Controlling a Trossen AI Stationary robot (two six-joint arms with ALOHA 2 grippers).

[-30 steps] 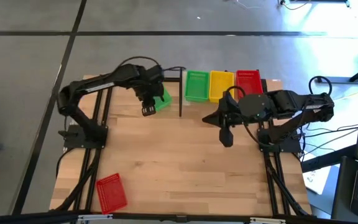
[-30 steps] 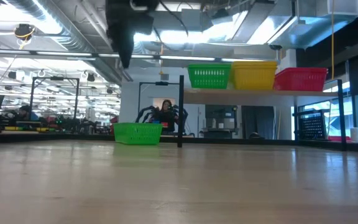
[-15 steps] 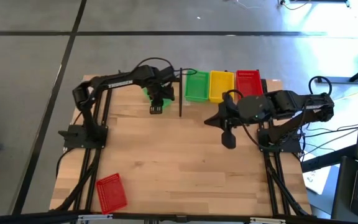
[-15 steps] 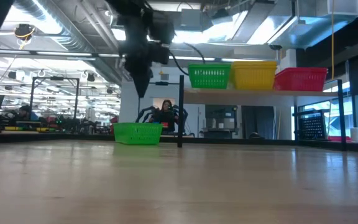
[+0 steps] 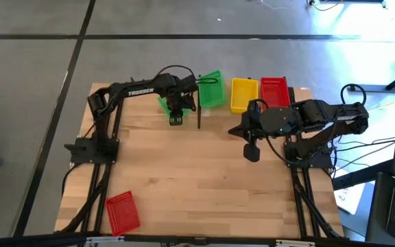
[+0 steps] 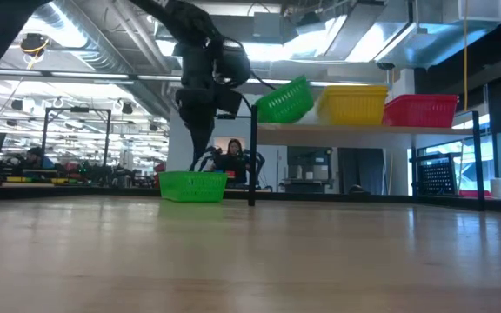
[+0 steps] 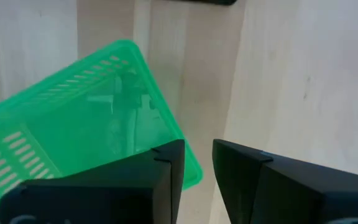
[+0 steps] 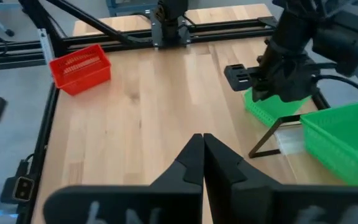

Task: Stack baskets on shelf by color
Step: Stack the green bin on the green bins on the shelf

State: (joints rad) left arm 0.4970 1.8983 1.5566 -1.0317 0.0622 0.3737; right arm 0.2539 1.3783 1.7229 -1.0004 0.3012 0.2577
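Above a green basket (image 5: 164, 104), the left gripper (image 5: 175, 121) points down, fingers parted.

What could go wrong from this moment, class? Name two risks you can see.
1. The green basket on the shelf is tilted at the shelf's end near the left arm; it may slide off.
2. The left hand, open, hangs over the green basket on the table beside the dark post; lifting may snag the post.

Green basket (image 5: 164, 104) half-hidden under left arm (image 5: 146, 89)
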